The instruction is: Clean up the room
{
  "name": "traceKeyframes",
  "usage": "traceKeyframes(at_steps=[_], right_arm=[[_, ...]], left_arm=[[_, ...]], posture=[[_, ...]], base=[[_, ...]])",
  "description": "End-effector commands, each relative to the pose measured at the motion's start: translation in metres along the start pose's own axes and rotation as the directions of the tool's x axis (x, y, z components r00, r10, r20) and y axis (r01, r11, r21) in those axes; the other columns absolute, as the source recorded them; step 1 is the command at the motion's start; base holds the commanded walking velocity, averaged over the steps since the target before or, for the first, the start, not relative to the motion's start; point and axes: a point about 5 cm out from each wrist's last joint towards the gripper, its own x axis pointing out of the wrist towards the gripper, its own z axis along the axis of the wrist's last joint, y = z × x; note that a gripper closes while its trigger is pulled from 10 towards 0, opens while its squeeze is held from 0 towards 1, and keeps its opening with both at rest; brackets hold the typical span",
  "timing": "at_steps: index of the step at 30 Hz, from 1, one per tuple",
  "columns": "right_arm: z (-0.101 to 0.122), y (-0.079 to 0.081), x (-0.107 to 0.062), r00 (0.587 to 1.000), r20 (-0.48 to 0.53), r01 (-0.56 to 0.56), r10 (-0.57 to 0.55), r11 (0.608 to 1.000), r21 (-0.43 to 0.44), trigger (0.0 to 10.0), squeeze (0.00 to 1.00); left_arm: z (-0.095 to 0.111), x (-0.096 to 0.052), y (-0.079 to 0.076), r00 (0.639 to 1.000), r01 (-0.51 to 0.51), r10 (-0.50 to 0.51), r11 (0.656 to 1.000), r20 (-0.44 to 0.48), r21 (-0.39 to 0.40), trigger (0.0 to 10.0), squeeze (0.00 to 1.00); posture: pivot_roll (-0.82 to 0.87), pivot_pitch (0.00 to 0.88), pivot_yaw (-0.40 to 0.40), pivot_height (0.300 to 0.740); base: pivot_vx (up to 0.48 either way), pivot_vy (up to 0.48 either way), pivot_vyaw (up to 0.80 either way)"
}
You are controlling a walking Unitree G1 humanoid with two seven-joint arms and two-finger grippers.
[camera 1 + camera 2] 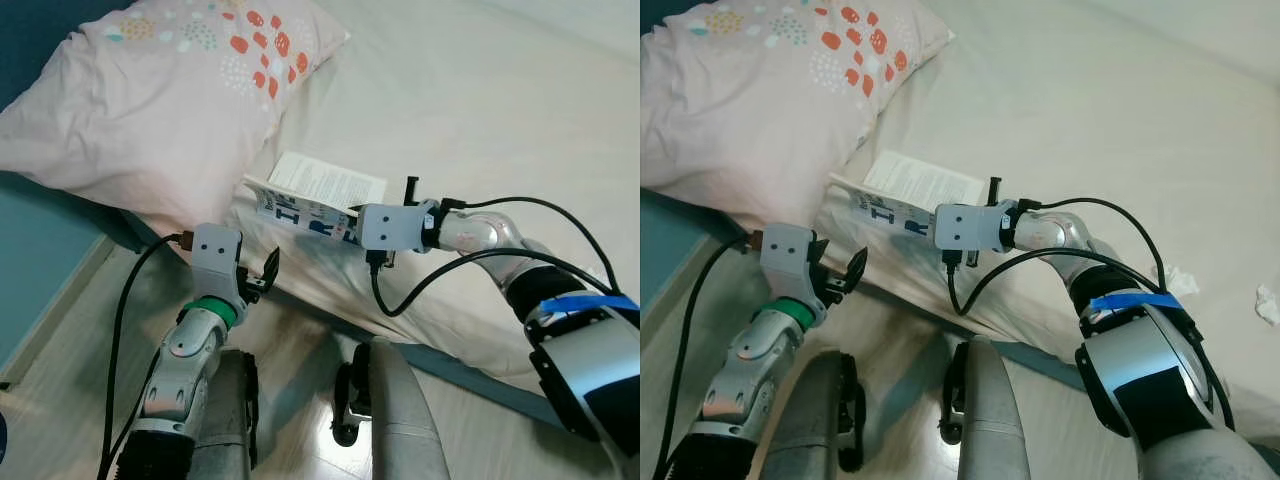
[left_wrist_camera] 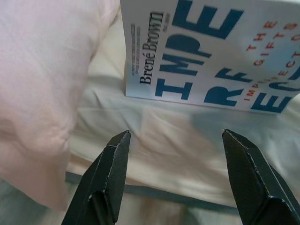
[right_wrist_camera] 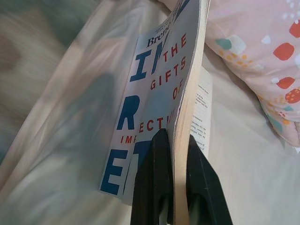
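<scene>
The book (image 3: 154,108) is showing a smooth, slightly glossy paper cover printed in blue and red, with matt cream page edges. The right tool (image 3: 174,187) is gripping it with matt black plastic fingers; the left tool (image 2: 176,178) is showing the same dull black. The pillow (image 1: 150,110) is looking like soft pink cloth, faintly creased. The bed (image 1: 500,90) sheet is lying as matt, wrinkled cream fabric. The floor (image 1: 60,330) is reading as pale wood.

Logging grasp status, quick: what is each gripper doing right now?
Left gripper: open, holding nothing.
Right gripper: closed on the book.
</scene>
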Motion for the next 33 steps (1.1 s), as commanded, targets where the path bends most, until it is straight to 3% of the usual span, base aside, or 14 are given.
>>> traceKeyframes(at_steps=[1, 6, 11, 17, 18, 19, 20, 22, 23, 33], right_arm=[[-0.009, 0.006, -0.003, 0.999, -0.047, -0.02, 0.022, 0.999, 0.044, 10.0, 0.0], [-0.01, 0.004, -0.003, 0.999, -0.052, -0.002, 0.006, 0.996, 0.088, 10.0, 0.0], [-0.014, 0.006, -0.004, 0.999, -0.044, 0.011, -0.001, 0.973, 0.231, 10.0, 0.0], [-0.013, 0.005, -0.003, 0.999, -0.05, 0.018, -0.007, 0.977, 0.213, 10.0, 0.03], [-0.013, 0.004, -0.003, 0.999, -0.052, 0.02, -0.009, 0.978, 0.207, 10.0, 0.88], [-0.013, 0.004, -0.003, 0.999, -0.052, 0.02, -0.009, 0.978, 0.207, 10.0, 0.88], [-0.013, 0.003, -0.003, 0.998, -0.055, 0.023, -0.012, 0.979, 0.204, 10.0, 1.0], [-0.013, 0.002, -0.003, 0.998, -0.06, 0.027, -0.016, 0.98, 0.198, 10.0, 1.0], [-0.013, 0.001, -0.003, 0.997, -0.077, 0.029, -0.016, 0.986, 0.164, 10.0, 0.0], [-0.015, -0.01, -0.006, 0.991, -0.109, 0.089, -0.078, 0.99, 0.105, 10.0, 0.0]], left_arm=[[-0.009, -0.004, -0.002, 0.999, 0.002, -0.002, 1.0, -0.039, -0.008, 10.0, 0.0], [-0.009, -0.004, -0.003, 0.999, 0.009, -0.009, 1.0, -0.042, -0.013, 10.0, 0.0], [-0.009, -0.002, -0.006, 0.998, 0.04, -0.041, 0.999, -0.048, -0.017, 10.0, 0.0], [-0.008, -0.002, -0.007, 0.998, 0.046, -0.047, 0.999, -0.05, -0.018, 10.0, 0.0], [-0.008, -0.002, -0.007, 0.998, 0.049, -0.05, 0.999, -0.049, -0.018, 10.0, 0.0], [-0.008, -0.002, -0.007, 0.998, 0.049, -0.05, 0.999, -0.049, -0.018, 10.0, 0.0], [-0.008, -0.001, -0.007, 0.997, 0.051, -0.052, 0.999, -0.049, -0.017, 10.0, 0.0], [-0.007, -0.001, -0.007, 0.997, 0.053, -0.053, 0.998, -0.048, -0.016, 10.0, 0.0], [-0.007, 0.0, -0.007, 0.997, 0.054, -0.055, 0.998, -0.049, -0.015, 10.0, 0.0], [-0.006, 0.001, -0.007, 0.997, 0.055, -0.056, 0.998, -0.047, -0.015, 10.0, 0.0]], posture=[[0.06, 0.361, -0.033, 0.631], [0.06, 0.363, -0.027, 0.631], [0.06, 0.362, -0.022, 0.631], [0.05, 0.356, -0.02, 0.631], [0.05, 0.356, -0.02, 0.631], [0.05, 0.356, -0.02, 0.631], [0.05, 0.354, -0.021, 0.631], [0.05, 0.355, -0.021, 0.631], [0.05, 0.353, -0.021, 0.631], [0.05, 0.349, -0.018, 0.631]], base=[[0.0, 0.0, 0.0], [0.0, 0.0, 0.0], [0.0, 0.0, 0.0], [0.0, 0.0, 0.0], [0.0, 0.0, 0.0], [0.0, 0.0, 0.0], [0.0, 0.0, 0.0], [0.0, 0.0, 0.0], [0.0, 0.0, 0.0], [0.0, 0.0, 0.0]])
